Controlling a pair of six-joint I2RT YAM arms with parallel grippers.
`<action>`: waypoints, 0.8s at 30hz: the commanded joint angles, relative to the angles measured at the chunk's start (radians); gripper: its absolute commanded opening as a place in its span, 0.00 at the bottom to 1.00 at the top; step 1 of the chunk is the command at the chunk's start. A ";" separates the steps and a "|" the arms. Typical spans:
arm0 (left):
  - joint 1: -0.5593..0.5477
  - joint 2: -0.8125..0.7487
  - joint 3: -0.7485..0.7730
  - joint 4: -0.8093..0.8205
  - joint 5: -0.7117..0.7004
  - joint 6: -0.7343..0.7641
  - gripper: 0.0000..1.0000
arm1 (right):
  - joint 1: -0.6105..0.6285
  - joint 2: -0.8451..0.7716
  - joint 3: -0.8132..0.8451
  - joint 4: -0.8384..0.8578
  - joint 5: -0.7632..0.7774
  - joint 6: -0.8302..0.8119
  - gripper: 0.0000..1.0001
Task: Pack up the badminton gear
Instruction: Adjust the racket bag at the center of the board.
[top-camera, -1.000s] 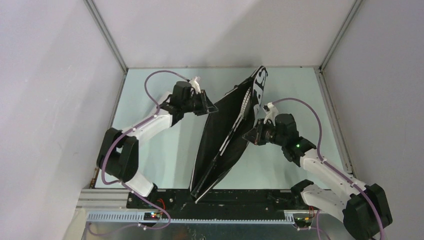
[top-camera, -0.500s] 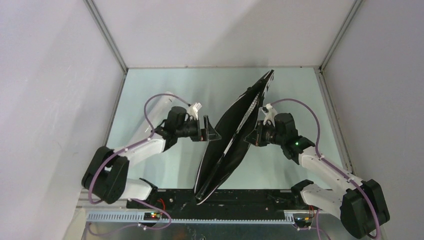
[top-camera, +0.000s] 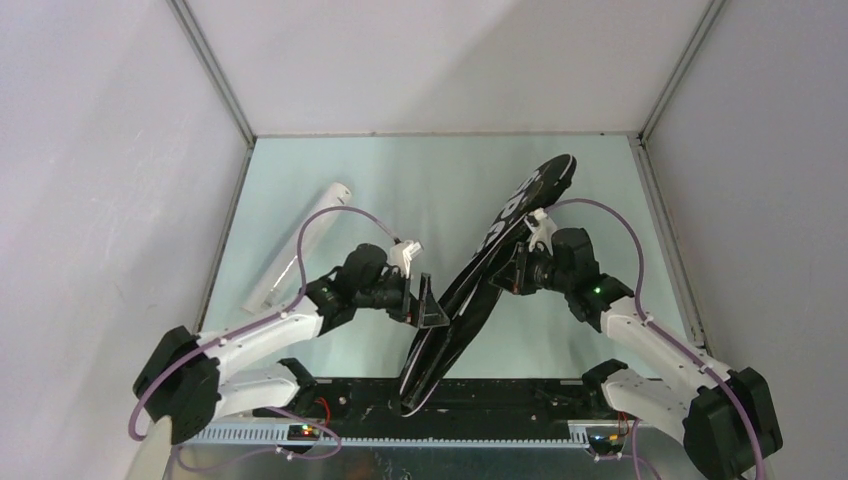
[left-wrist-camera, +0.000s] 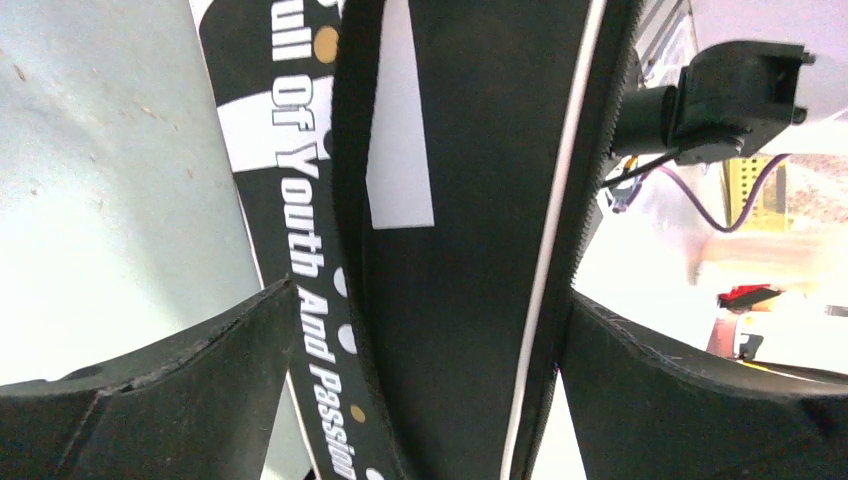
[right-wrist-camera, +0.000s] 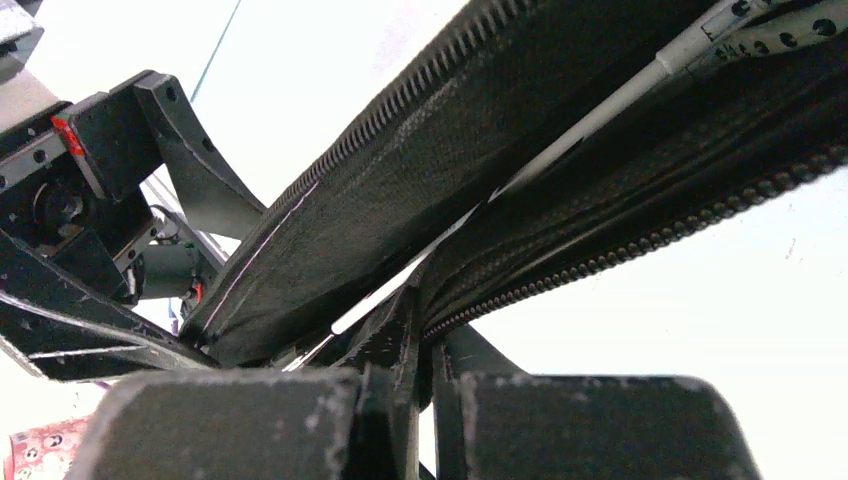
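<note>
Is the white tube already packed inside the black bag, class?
No, the white tube lies in the open on the table, well to the left of the black bag.

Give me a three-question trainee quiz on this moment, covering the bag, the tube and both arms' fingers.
1. True or false: the right arm's fingers are shut on an edge of the black bag.
2. The white tube is: A) inside the bag; B) lying on the table, at its left side; C) standing upright.
3. Fill in: the left arm's fingers stand ____ on either side of the bag.
Key: 1 true; 2 B; 3 open.
</note>
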 joint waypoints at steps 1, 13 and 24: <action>-0.039 -0.094 -0.016 -0.073 -0.070 0.020 1.00 | 0.006 -0.059 0.010 0.069 -0.057 -0.004 0.00; -0.164 -0.199 -0.057 -0.220 -0.129 -0.030 1.00 | 0.012 -0.074 0.010 0.055 -0.059 0.010 0.00; -0.169 -0.199 -0.135 -0.226 -0.123 -0.073 0.89 | 0.020 -0.068 0.010 0.063 -0.059 0.008 0.00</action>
